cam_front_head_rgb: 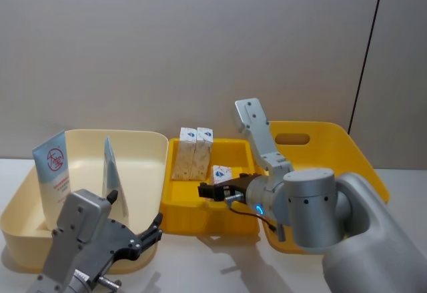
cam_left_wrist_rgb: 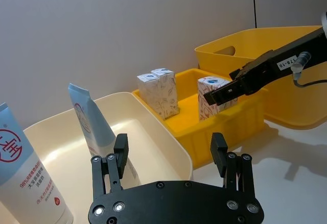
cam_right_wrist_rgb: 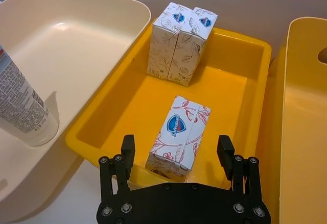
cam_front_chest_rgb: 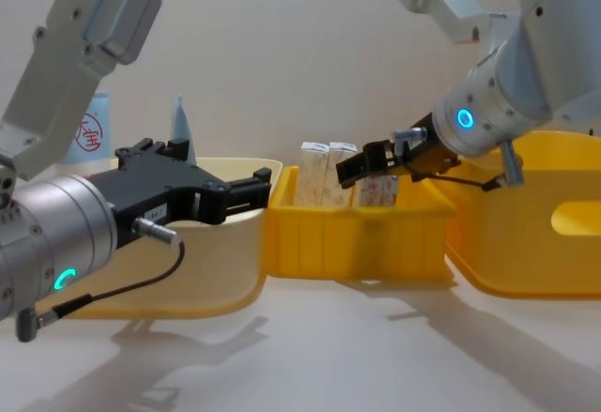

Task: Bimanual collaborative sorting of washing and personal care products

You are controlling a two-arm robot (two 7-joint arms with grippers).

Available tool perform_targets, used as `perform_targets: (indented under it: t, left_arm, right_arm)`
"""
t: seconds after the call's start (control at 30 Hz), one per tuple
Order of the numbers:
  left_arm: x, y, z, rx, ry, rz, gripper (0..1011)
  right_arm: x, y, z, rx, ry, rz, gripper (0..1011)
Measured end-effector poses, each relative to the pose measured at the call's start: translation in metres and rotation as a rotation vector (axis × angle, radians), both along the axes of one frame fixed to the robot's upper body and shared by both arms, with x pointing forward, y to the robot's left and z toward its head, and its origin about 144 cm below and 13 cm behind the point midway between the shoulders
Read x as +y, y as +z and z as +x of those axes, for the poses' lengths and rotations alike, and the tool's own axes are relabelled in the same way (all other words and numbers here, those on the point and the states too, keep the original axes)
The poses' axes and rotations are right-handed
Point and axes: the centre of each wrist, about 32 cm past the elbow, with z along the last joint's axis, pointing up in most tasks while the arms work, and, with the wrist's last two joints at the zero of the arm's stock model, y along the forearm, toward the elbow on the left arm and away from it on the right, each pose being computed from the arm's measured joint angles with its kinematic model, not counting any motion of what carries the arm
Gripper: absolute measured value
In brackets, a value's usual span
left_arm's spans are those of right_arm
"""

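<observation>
Right wrist view shows you the white carton with red print [cam_right_wrist_rgb: 176, 127] in the small yellow bin [cam_right_wrist_rgb: 240, 81], its small top end with the blue round logo turned up and its long axis upright, in front of the two cream patterned cartons [cam_right_wrist_rgb: 181, 43]. Your right tool [cam_right_wrist_rgb: 176, 143] has its fingers spread wide, one on each side of that carton with a gap on both sides, clamped on nothing. The cream cartons stand upright, side by side and touching, at the bin's far wall. In the cream bin [cam_front_head_rgb: 143, 153] the tube with the red round logo [cam_front_head_rgb: 53, 173] and a second tube [cam_front_head_rgb: 112, 173] with the same logo stand crimped ends up. Your left tool [cam_left_wrist_rgb: 170, 150] hangs near that bin's front rim, fingers apart and empty. The large yellow bin [cam_front_head_rgb: 333, 153] sits on the table [cam_front_head_rgb: 200, 266] to the right.
</observation>
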Motion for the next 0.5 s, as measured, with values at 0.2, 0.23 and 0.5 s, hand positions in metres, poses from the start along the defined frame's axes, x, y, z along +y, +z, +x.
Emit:
perform_targets:
  t: [0.2,0.23,0.5]
  left_arm:
    - [0.0,0.0,0.0,0.0,0.0,0.0,1003]
    - [0.0,0.0,0.0,0.0,0.0,0.0,1003]
    - [0.0,0.0,0.0,0.0,0.0,0.0,1003]
  right_arm:
    - [0.0012,-0.0016,0.0022,0.001,-0.003,0.002,1001]
    - [0.0016,-0.0019,0.0027,0.001,-0.003,0.003,1001]
    - [0.0027,-0.0026,0.0043,0.0,-0.005,0.005,930]
